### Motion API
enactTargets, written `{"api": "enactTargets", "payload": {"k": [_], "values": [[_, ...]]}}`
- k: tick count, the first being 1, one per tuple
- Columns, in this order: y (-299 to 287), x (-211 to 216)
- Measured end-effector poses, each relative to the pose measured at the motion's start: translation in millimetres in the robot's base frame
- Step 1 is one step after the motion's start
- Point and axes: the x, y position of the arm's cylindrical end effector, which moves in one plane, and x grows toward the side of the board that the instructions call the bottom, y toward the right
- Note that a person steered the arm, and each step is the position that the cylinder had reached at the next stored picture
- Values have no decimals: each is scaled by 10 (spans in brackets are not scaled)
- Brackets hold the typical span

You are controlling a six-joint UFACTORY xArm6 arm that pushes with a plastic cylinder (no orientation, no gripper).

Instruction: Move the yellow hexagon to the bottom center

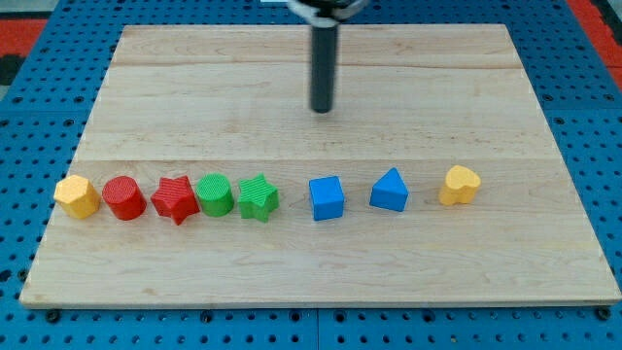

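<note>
The yellow hexagon [77, 196] sits at the view's far left end of a row of blocks on the wooden board [321, 272]. To its right come a red cylinder [124, 198], a red star [175, 199], a green cylinder [215, 194], a green star [258, 197], a blue cube [327, 198], a blue triangular block [390, 191] and a yellow heart-shaped block [460, 185]. My tip [322, 110] stands near the view's top centre, well above the row and far up and right of the yellow hexagon. It touches no block.
The wooden board rests on a blue pegboard surface [29, 146] that surrounds it on all sides. The board's bottom edge [321, 305] runs close to the view's bottom.
</note>
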Motion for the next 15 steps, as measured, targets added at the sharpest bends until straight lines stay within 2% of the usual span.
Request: {"api": "enactTargets", "payload": {"k": [2,3,5,6,7,8,9,11,13,14,15], "values": [[-2350,458],[-2815,558],[-2855,678],[-2863,938],[-2749,1092],[-2378,1247],[-2308,1575],[-2825,2126],[-1895,2136],[-2220,2166],[-2250,2028]]}}
